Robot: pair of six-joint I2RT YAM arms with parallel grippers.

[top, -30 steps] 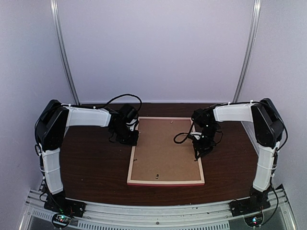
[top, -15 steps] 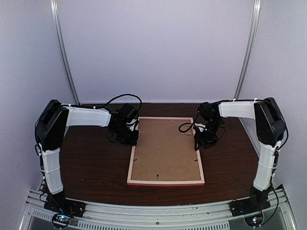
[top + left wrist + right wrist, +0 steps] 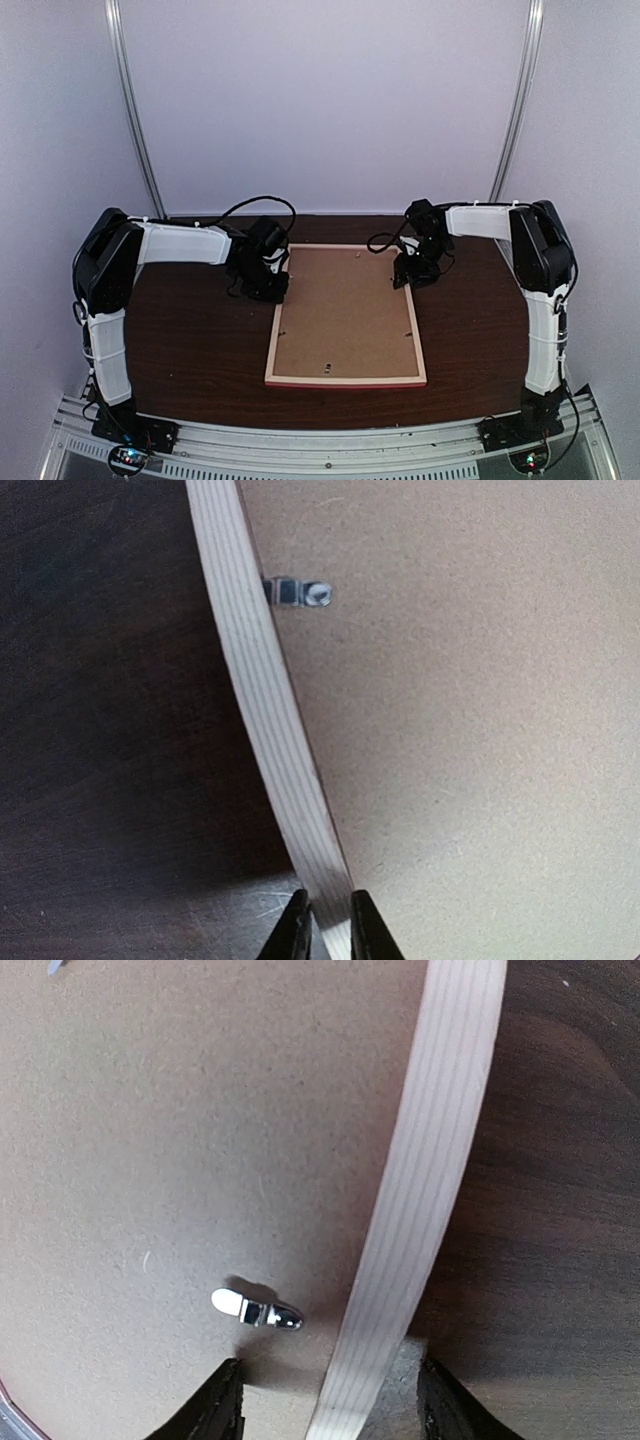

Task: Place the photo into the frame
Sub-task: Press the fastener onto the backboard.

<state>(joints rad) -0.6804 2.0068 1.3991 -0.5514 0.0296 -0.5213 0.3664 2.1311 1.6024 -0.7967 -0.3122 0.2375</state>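
The frame lies back side up in the middle of the table, its pale wood rails around a plain brown backing board. The photo is hidden. My left gripper is at the far part of the left rail. In the left wrist view its fingertips pinch the pale rail from both sides. My right gripper hangs over the far part of the right rail. In the right wrist view it stands open, straddling the rail with wide gaps on each side.
Small metal turn clips hold the backing board: one by the left rail, another by the right rail. Dark wood table surrounds the frame. Grey walls close the back and sides.
My right arm has moved from the middle of the right rail toward its far end, and its gripper has opened. The left gripper stays on the left rail.
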